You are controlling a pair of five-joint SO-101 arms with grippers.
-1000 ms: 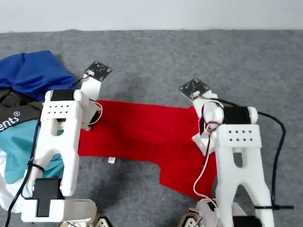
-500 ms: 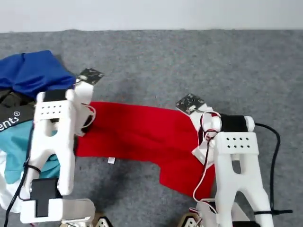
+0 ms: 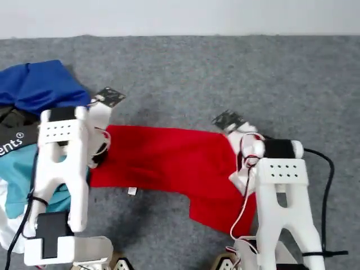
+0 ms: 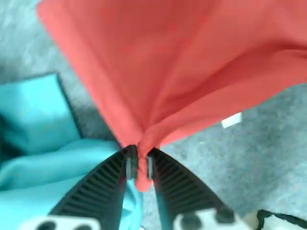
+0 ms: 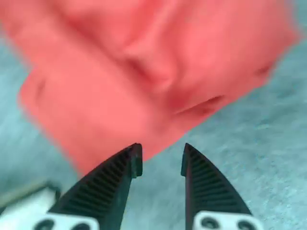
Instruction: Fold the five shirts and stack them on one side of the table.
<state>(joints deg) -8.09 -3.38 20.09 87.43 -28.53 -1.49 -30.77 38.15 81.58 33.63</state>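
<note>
The red shirt (image 3: 169, 160) lies spread mid-table, its fold in hand; the left gripper (image 4: 139, 160) pinches one edge beside the teal shirt (image 4: 33, 120); the right gripper (image 5: 160, 153) hangs parted over the far edge; next, I judge, it must close there.

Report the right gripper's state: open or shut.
Open. The right gripper has its jaws apart, grey table showing between them, at the edge of the red shirt, gripping nothing.
</note>
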